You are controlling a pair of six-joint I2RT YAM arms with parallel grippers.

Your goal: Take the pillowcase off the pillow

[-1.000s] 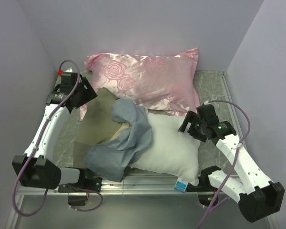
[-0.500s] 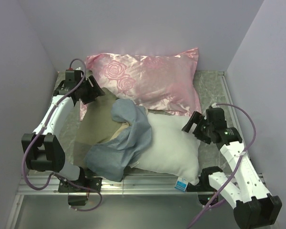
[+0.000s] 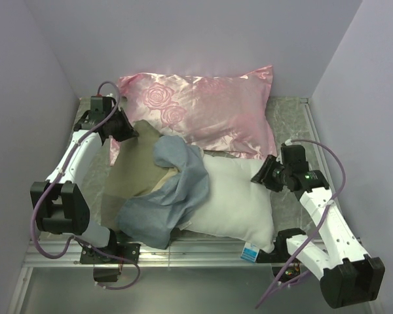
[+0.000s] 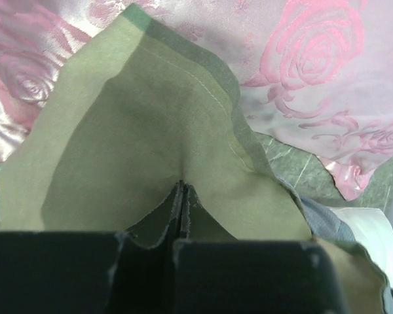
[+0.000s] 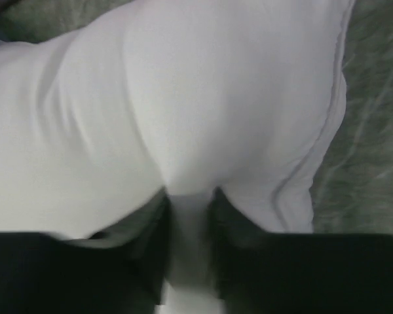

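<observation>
The pillowcase [image 3: 164,196] lies crumpled over the left half of the white pillow [image 3: 239,196], its blue-grey face uppermost in the middle and an olive-tan face spread to the left. My left gripper [image 3: 130,133] is at its far corner. In the left wrist view the left gripper [image 4: 181,196] is shut on a fold of the olive pillowcase [image 4: 150,124]. My right gripper [image 3: 263,176] is at the pillow's right edge. In the right wrist view the right gripper [image 5: 190,209] is closing on a ridge of the white pillow [image 5: 183,98] between its jaws.
A shiny pink rose-patterned pillow [image 3: 203,108] lies along the back, touching the pillowcase's far corner; it also fills the top of the left wrist view [image 4: 314,78]. Walls close in on the left, back and right. A metal rail [image 3: 203,252] runs along the near edge, by the pillow's small tag [image 3: 250,252].
Both grippers have narrowed. The left one has shut on the pillowcase's far corner, and the right one is still closing at the pillow's right edge.
</observation>
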